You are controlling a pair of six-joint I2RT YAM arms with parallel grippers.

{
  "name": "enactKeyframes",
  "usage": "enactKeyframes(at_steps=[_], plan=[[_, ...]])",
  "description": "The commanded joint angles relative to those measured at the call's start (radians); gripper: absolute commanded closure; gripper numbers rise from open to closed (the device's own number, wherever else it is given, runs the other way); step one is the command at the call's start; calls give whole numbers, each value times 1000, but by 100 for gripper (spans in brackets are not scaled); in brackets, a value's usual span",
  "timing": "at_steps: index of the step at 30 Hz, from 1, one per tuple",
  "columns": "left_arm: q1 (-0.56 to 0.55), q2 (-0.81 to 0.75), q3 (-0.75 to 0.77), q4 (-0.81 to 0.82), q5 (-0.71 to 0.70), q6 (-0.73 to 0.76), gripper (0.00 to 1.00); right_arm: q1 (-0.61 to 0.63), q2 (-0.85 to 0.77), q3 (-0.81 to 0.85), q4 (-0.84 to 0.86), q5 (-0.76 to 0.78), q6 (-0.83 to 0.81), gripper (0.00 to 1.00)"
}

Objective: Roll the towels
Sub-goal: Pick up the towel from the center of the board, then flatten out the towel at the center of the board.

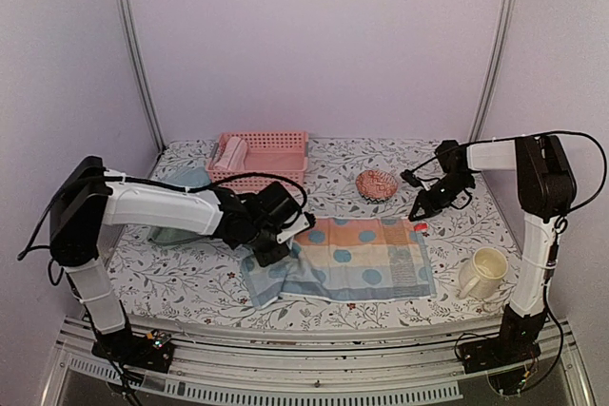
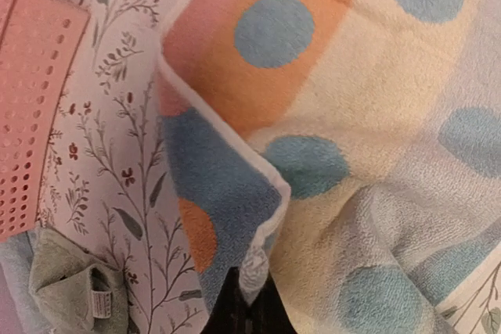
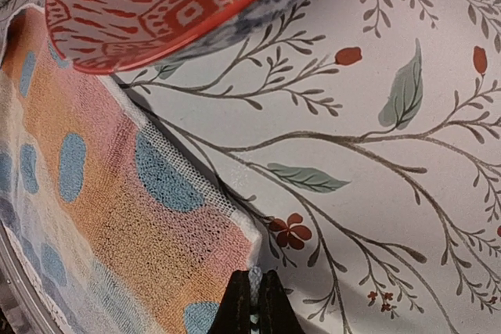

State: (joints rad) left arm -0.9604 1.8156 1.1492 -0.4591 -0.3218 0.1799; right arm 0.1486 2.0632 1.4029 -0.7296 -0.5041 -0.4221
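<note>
Pinching with the left gripper (image 1: 268, 254), jaws shut on the turned-over left corner of the pastel blue-spotted terry towel (image 1: 362, 259) lying mid-table, probably for spreading the towel flat. Anchoring its far right corner with the right gripper (image 3: 254, 301), closed on a thin white sliver, barely showing the contact. Keeping the pink slatted plastic basket (image 1: 276, 181) far left, holding a rolled pink cloth (image 1: 231, 152); cropping a crumpled sage green cloth (image 2: 70, 279) nearby.
</note>
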Motion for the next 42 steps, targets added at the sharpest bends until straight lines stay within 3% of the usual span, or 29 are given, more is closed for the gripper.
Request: enactKeyframes(at_steps=[1, 10, 21, 28, 35, 38, 42], plan=[[90, -156, -14, 36, 62, -80, 100, -22, -99, 15, -5, -25, -9, 97], [283, -472, -86, 55, 106, -198, 100, -150, -282, 116, -84, -71, -31, 97], [292, -756, -78, 50, 161, -198, 100, -178, -580, 236, -172, -141, -54, 97], [234, -974, -166, 60, 239, -253, 100, -178, -812, 83, -239, -248, -123, 97], [45, -1083, -308, 45, 307, -360, 100, -178, -1073, -149, -361, -378, -328, 97], [3, -1091, -352, 49, 223, -429, 100, -177, -1067, -183, -373, -371, -348, 97], [22, -994, -384, 57, 35, -498, 100, -178, -921, -262, -275, -299, -328, 97]])
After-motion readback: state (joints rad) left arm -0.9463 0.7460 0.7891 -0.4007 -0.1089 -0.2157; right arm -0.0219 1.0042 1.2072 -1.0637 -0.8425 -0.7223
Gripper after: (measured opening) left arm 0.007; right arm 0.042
